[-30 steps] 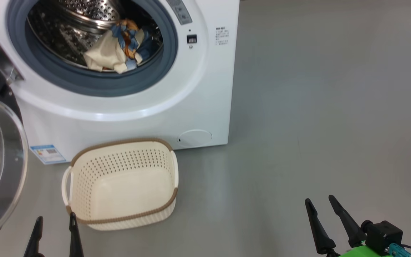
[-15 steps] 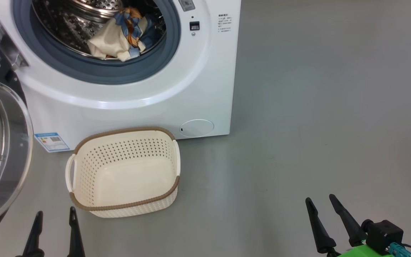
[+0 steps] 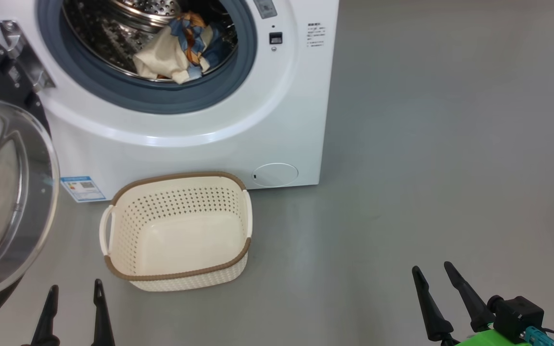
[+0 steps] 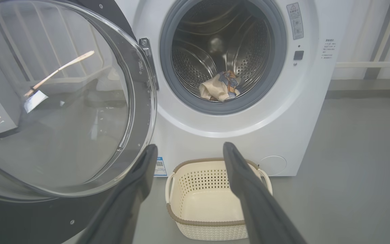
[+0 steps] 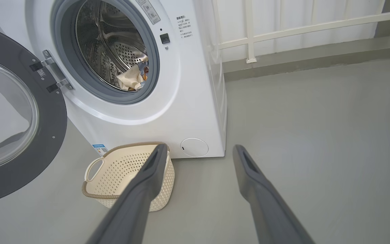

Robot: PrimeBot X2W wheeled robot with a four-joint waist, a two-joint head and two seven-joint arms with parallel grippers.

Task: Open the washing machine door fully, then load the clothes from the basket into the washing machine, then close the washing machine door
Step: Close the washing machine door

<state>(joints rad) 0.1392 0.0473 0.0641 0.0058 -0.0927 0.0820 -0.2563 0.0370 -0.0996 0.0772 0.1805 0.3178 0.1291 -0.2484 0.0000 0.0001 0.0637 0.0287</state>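
Observation:
The white washing machine [image 3: 238, 120] stands ahead with its door [image 3: 7, 192] swung wide to the left, glass bowl facing me. Blue, orange and cream clothes [image 3: 181, 53] lie in the steel drum [image 4: 215, 51], against the grey-blue gasket. The cream basket [image 3: 178, 230] sits on the floor before the machine with nothing in it. My left gripper [image 3: 75, 300] hangs open at the lower left, near the door's lower rim. My right gripper [image 3: 433, 274] is open at the lower right over bare floor. Both hold nothing, as the left gripper [image 4: 188, 149] and right gripper [image 5: 198, 149] show up close.
Grey floor [image 3: 450, 144] stretches to the right of the machine. A white railing [image 5: 300, 27] and a low kerb run along the wall behind. The round service cap [image 3: 275, 174] and blue label [image 3: 83, 188] mark the machine's lower front.
The whole head picture has shifted: the machine and basket now sit further right, so the camera moved. Both grippers keep their places and stay open.

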